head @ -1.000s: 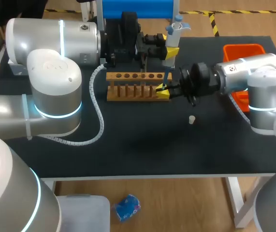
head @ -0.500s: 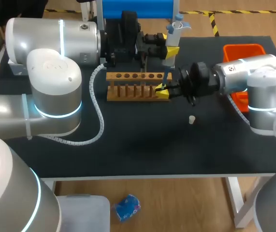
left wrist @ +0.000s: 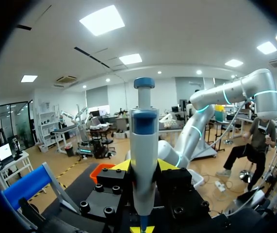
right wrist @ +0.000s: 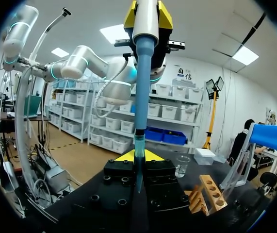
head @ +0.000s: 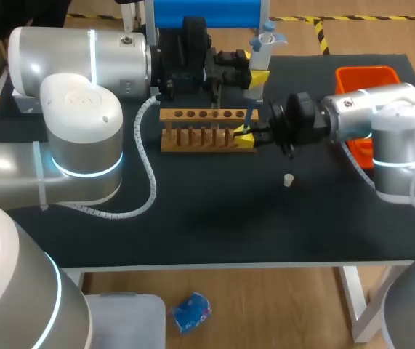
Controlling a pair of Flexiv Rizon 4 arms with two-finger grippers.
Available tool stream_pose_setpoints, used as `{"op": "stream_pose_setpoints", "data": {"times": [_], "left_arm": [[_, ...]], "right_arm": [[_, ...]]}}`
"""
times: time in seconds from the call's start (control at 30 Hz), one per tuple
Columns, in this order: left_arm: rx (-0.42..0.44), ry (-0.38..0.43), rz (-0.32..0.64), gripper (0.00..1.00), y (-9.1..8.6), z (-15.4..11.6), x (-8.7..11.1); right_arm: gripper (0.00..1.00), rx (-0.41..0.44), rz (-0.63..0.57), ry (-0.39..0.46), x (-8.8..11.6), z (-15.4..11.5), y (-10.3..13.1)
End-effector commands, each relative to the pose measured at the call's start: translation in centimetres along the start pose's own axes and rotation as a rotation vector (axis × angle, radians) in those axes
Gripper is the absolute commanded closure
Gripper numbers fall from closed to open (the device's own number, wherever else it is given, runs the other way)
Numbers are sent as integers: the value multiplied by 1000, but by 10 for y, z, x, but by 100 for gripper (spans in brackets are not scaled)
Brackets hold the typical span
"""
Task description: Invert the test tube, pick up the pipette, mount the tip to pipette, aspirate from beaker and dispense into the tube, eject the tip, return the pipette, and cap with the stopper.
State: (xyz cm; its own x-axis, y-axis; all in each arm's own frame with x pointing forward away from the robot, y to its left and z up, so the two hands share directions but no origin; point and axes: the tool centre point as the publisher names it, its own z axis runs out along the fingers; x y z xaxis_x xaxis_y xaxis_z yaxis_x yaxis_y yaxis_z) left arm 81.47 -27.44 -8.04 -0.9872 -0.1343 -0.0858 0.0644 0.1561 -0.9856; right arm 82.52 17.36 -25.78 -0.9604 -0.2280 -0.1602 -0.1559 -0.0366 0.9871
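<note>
The left arm comes in from the left of the head view and ends at the upper middle, where the left hand [head: 256, 75] is pinched on the pipette [head: 260, 47]. The pipette stands upright with its plunger at the top. In the left wrist view its white and blue barrel rises straight between the 2 yellow-tipped fingers, which touch it from both sides.

A blue tip [head: 251, 115] on the pipette points straight down, just past the right end of the wooden rack [head: 192, 134] in the upper middle of the frame. The right arm comes in from the right, with the right hand [head: 245, 138] just beside that end of the rack. In the right wrist view its 2 fingers are pressed on the thin blue tip, which comes down from above between them. The left hand's yellow tips sit high above it on the pipette.

In the right wrist view a clear beaker [right wrist: 182, 165] stands on the counter [head: 214, 218] beyond the right hand, near the rack. A small white stopper [head: 288, 180] lies alone on the counter right of the middle, below the right hand and apart from it. An orange bin [head: 367, 75] sits at the upper right, partly behind the right arm.
</note>
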Motion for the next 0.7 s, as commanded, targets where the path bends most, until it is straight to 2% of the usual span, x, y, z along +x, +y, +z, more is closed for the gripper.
{"op": "stream_pose_setpoints", "data": {"times": [0.03, 0.4, 0.7], "left_arm": [[4, 0, 1, 100, 2, -1, 0], [4, 0, 1, 100, 2, -1, 0], [4, 0, 1, 100, 2, -1, 0]], "right_arm": [[100, 17, -22, 2, -2, 1, 6], [100, 20, -48, 1, -3, 4, 9], [100, 16, -9, -12, -1, 5, 8]]}}
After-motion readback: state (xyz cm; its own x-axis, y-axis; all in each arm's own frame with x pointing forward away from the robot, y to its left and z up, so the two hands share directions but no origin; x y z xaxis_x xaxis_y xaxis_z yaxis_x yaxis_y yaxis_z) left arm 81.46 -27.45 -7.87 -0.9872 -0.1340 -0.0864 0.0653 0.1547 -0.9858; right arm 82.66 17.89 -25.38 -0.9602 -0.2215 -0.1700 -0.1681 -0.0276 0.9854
